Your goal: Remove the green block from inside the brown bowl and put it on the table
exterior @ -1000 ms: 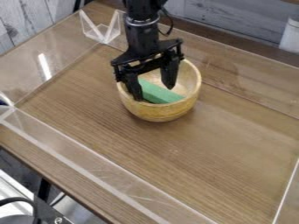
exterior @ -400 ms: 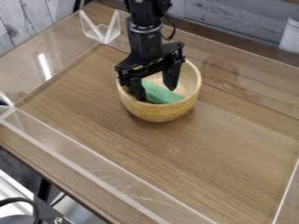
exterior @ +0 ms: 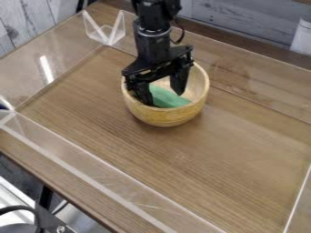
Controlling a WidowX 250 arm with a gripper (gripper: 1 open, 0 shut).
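The brown bowl (exterior: 153, 115) stands on the table (exterior: 158, 164) a little behind its middle. Inside the bowl lies the green block (exterior: 170, 98), leaning against the right inner wall. My gripper (exterior: 161, 84) hangs straight down over the bowl, open, its dark fingers (exterior: 137, 84) spread to either side of the block's upper end and dipping just inside the rim. Nothing is held between them. The fingers hide part of the block's far end.
Low clear acrylic walls (exterior: 73, 168) border the tabletop on all sides. A grey plank background runs behind the table. Bare wood-grain surface spreads in front of and to the left of the bowl.
The gripper has drifted slightly right and lower into the bowl over the block. Its fingers stay spread; the block and bowl have not moved.
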